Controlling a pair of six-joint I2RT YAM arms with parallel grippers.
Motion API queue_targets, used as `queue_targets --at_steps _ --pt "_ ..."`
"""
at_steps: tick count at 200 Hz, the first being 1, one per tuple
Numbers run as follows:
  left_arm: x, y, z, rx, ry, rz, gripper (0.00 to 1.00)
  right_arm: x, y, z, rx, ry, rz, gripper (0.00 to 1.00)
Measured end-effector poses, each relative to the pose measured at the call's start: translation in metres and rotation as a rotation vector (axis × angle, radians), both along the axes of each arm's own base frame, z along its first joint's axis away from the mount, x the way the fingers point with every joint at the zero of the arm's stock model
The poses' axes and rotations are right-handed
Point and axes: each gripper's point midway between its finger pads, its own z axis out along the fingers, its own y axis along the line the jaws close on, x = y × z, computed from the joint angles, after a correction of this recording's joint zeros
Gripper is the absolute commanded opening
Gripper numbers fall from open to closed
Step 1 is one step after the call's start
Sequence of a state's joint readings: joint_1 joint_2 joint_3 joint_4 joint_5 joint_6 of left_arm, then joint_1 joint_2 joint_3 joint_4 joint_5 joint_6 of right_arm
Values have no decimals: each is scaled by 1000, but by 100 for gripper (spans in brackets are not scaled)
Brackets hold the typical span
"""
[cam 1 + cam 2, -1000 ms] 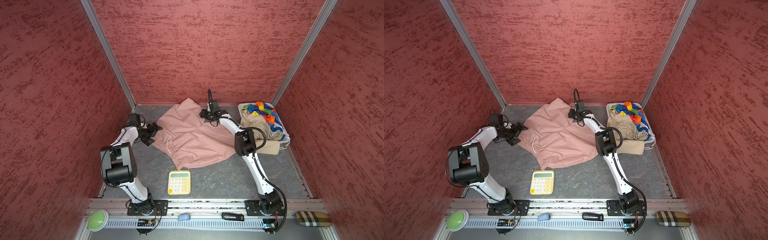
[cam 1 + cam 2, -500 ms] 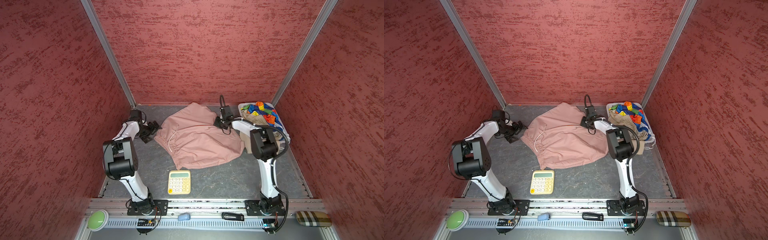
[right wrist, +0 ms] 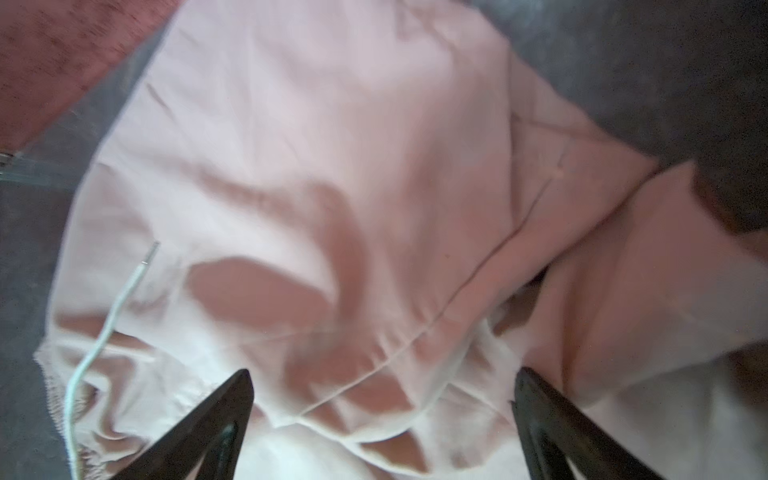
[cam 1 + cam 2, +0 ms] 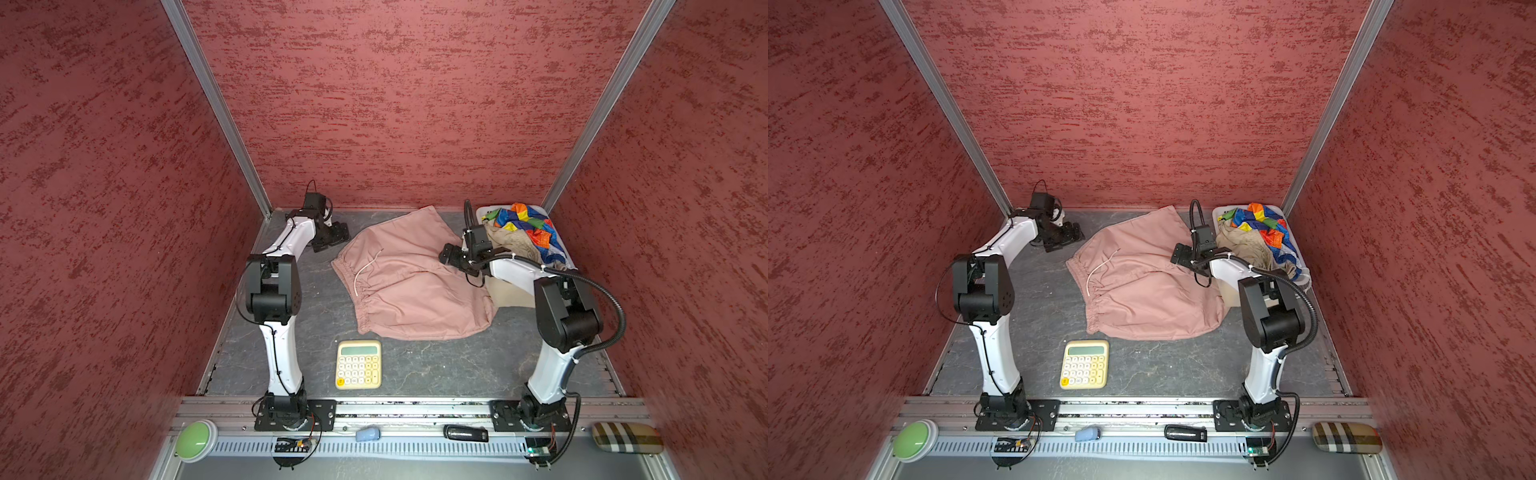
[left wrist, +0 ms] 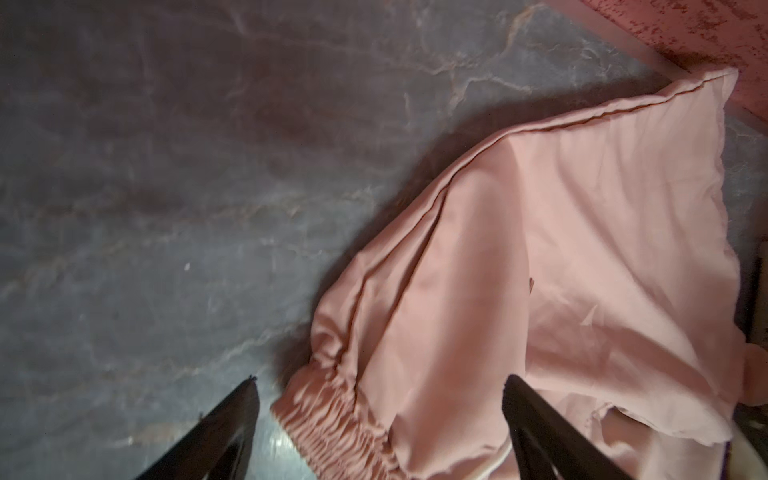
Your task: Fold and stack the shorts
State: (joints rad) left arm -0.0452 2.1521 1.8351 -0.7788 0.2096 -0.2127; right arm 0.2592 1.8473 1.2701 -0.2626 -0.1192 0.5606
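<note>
The dusty pink shorts lie spread on the grey table, gathered waistband and white drawstring to the left, one leg pointing at the back wall. My left gripper is open just off the waistband's far corner, nothing between its fingers. My right gripper hangs open over the right side of the pink shorts, holding nothing. The beige shorts and the rainbow shorts sit bunched in the white basket at the back right.
A yellow calculator lies in front of the pink shorts. The red walls close in the back and sides. On the front rail are a green button, a small blue thing, a black thing and a plaid case.
My right gripper dragged the pink shorts rightward towards the basket, then opened and let go. The left gripper swung towards the back wall and slightly right and stayed open.
</note>
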Motion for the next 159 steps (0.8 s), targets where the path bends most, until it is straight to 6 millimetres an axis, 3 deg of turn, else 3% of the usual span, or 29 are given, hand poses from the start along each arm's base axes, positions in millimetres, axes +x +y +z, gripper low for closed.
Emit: queue_targets --at_steps 27,61,88,119,159 --pt "-1 0 -26 57 56 -40 81 29 -11 50 20 -111 -23 99" --pt "-6 4 -54 125 127 -69 75 61 -17 80 51 -175 -31 99" --pt "-12 2 -60 139 158 -82 68 86 -12 72 76 -169 -19 99" --pt "-26 -2 -69 148 193 -104 50 107 -4 45 96 -119 -11 99" --pt "-33 -4 -75 168 215 -139 10 138 5 21 121 -101 -10 99"
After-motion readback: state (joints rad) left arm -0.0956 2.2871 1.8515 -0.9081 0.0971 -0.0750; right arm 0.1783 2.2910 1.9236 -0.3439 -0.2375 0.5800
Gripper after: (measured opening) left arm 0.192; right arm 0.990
